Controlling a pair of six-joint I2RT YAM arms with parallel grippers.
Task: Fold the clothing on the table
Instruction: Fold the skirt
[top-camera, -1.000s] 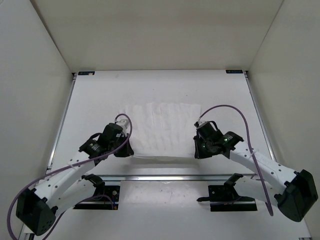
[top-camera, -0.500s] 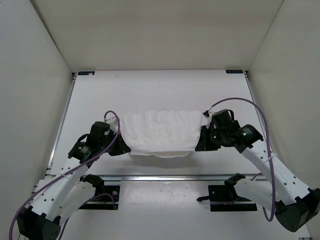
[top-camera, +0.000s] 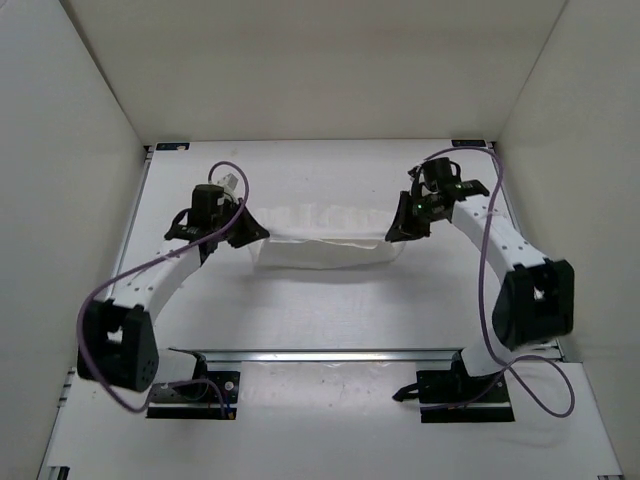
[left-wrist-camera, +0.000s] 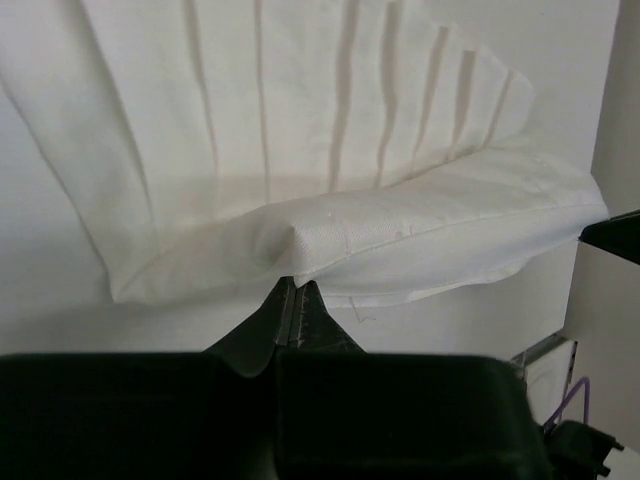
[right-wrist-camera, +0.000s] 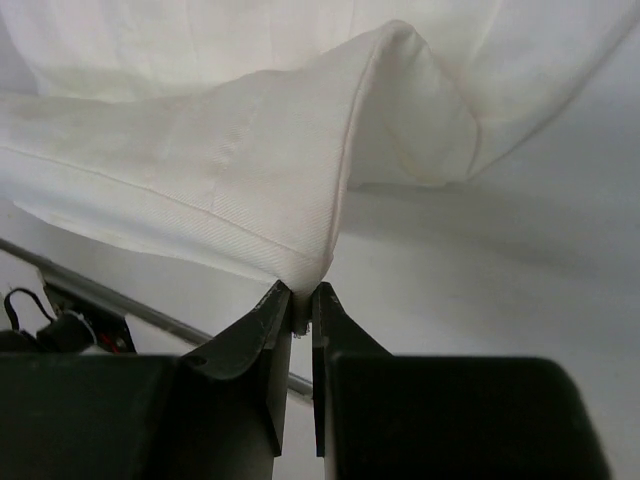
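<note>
The clothing (top-camera: 320, 252) lies across the middle of the table (top-camera: 320, 320), one long edge raised and doubled over the layer beneath; the left gripper (top-camera: 249, 228) is clamped on its left corner, the right gripper (top-camera: 398, 232) on its right corner, each by a sliver of hem. Likely risks: uneven travel would skew the fold; pulling apart could slip the thin fabric free; the slack centre may bunch.
</note>
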